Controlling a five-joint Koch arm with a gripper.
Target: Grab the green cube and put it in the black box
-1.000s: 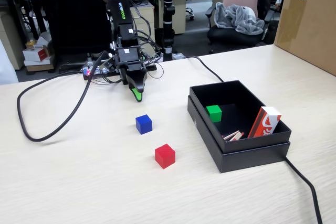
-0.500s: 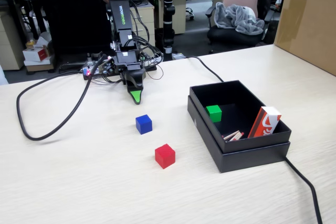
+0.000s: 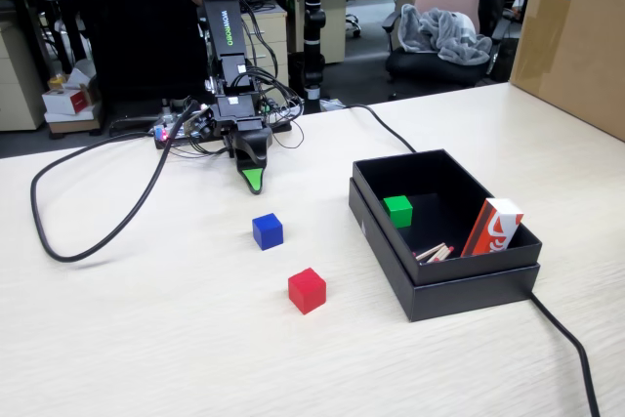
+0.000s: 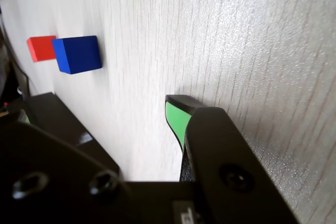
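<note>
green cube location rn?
In the fixed view the green cube sits inside the black box, near its back-left corner, right of the blue cube. The tool is apart from it, down near the table.

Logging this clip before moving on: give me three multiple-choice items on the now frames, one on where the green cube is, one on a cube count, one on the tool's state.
1. The green cube lies
A. on the table
B. inside the black box
C. in the tool

2. Cubes on the bare table:
A. one
B. two
C. three

3. The tool is
A. holding nothing
B. gripping a blue cube
C. inside the box

B: it sits on the box floor.
B: only the blue cube and red cube.
A: its green tip is bare, near the arm's base.
</note>
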